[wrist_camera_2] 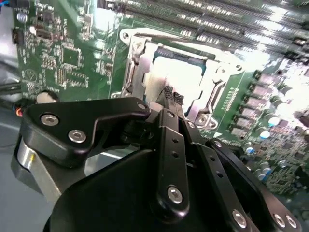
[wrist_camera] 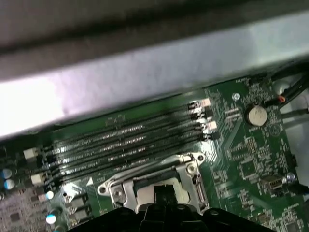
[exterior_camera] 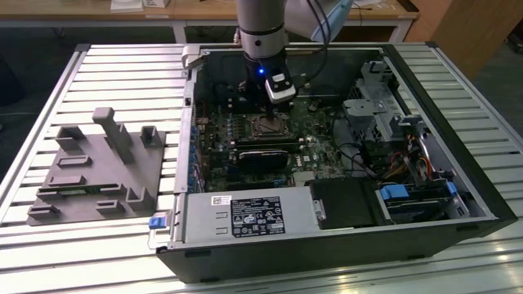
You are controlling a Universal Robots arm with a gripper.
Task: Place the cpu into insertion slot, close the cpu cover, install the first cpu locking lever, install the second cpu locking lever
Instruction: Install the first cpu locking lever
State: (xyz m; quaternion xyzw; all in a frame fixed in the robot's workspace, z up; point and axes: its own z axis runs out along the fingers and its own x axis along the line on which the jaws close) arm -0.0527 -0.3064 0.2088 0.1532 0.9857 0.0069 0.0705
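Basically, the arm reaches down into the open computer case (exterior_camera: 457, 184), with the gripper (exterior_camera: 263, 116) poised right above the insertion slot (exterior_camera: 266, 125) on the green motherboard (exterior_camera: 310, 153). In the second wrist view the gripper (wrist_camera_2: 174, 98) has its 2 black fingertips (wrist_camera_2: 168, 92) pressed close together, nothing visible between them, tips just over the pale grey face of the cpu (wrist_camera_2: 176, 77). That cpu sits flat inside the insertion slot (wrist_camera_2: 140, 58), framed by the silvery metal rim. The first wrist view has the slot (wrist_camera: 190, 166) and a pale patch of the cpu (wrist_camera: 145, 193) too, the fingertips (wrist_camera: 165, 192) dark in front of it. Whether the tips touch the chip, cannot tell. The 4 long memory slots (wrist_camera: 125, 140) run beside the socket, and a round coin battery (wrist_camera: 256, 115) lies well apart from it.

Exterior view: a long black card (exterior_camera: 261, 147) lies just on the near side of the socket, the white-labelled power supply box (exterior_camera: 245, 215) at the case's near edge. A grey fixture block (exterior_camera: 98, 171) rests on the slatted table (exterior_camera: 122, 79), on the exterior view's left of the case.
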